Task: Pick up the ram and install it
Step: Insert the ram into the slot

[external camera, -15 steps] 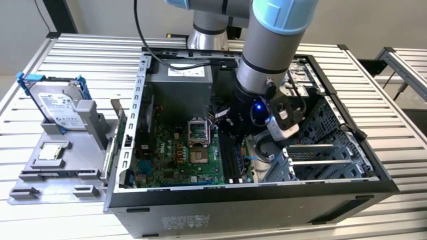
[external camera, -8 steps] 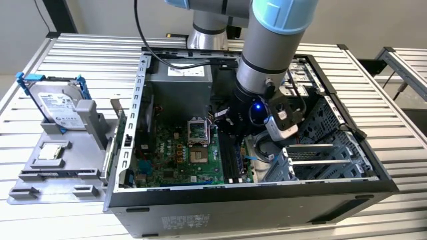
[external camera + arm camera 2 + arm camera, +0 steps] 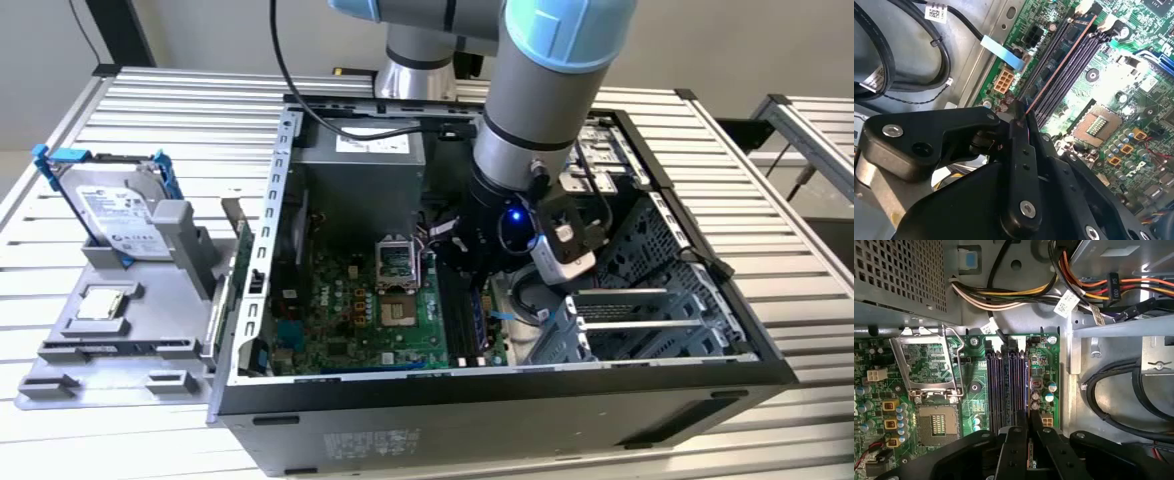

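A: Item one, the ram [image 3: 1059,62]. Where do we list it?

B: Clamped edge-on between the fingers of the gripper [image 3: 1029,432], lined up along the black memory slots [image 3: 1006,382] on the green motherboard [image 3: 971,390]. We judge it picked up, not yet pressed home.

A: Item two, the arm [image 3: 534,110]?

B: Reaching steeply down into the open computer case [image 3: 267,300], wrist low over the board. The hard drive [image 3: 114,205] sits outside on the grey tray [image 3: 100,345], well apart.
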`<state>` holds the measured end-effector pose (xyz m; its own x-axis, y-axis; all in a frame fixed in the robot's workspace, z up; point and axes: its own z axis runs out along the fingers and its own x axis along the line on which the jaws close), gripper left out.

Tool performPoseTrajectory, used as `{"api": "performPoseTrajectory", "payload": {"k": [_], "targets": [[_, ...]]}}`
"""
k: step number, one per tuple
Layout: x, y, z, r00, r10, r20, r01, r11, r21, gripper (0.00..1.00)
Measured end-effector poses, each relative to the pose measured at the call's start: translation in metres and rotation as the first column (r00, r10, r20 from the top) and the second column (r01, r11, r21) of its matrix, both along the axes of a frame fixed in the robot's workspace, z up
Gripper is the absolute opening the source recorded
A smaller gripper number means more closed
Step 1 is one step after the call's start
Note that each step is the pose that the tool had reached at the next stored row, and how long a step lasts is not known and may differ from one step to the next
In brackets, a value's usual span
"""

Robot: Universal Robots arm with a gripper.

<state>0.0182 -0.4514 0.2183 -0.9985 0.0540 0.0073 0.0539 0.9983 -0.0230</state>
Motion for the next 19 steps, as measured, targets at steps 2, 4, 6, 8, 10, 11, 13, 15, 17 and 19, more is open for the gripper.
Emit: {"api": "performPoseTrajectory", "payload": {"k": [2,4,6,8,10,11,13,15,17,19], "targets": [[0.0002,0.0006,0.0001,1.0,-0.001,-0.0001,0.001,1.0,-0.0004,0.0],[0.0004,0.0017,-0.0005,1.0,-0.002,0.0002,0.002,1.0,0.0013,0.0],[0.0004,0.0016,-0.0003,1.0,-0.002,0.0002,0.002,1.0,0.0007,0.0],[0.0003,0.0016,-0.0002,1.0,-0.003,0.0001,0.003,1.0,0.0003,0.0],[0.0003,0.0016,-0.0002,1.0,-0.003,0.0001,0.003,1.0,0.0004,0.0],[0.0003,0.0016,-0.0002,1.0,-0.003,0.0001,0.003,1.0,0.0003,0.0],[0.0003,0.0014,0.0002,1.0,-0.003,0.0001,0.003,1.0,0.0005,0.0],[0.0003,0.0011,0.0016,1.0,-0.003,0.0,0.003,1.0,0.001,0.0],[0.0003,0.0011,0.0043,1.0,-0.003,0.0,0.003,1.0,0.001,0.0],[-0.0008,0.0011,0.0043,1.0,-0.003,0.0,0.003,1.0,0.0013,0.0]]}}
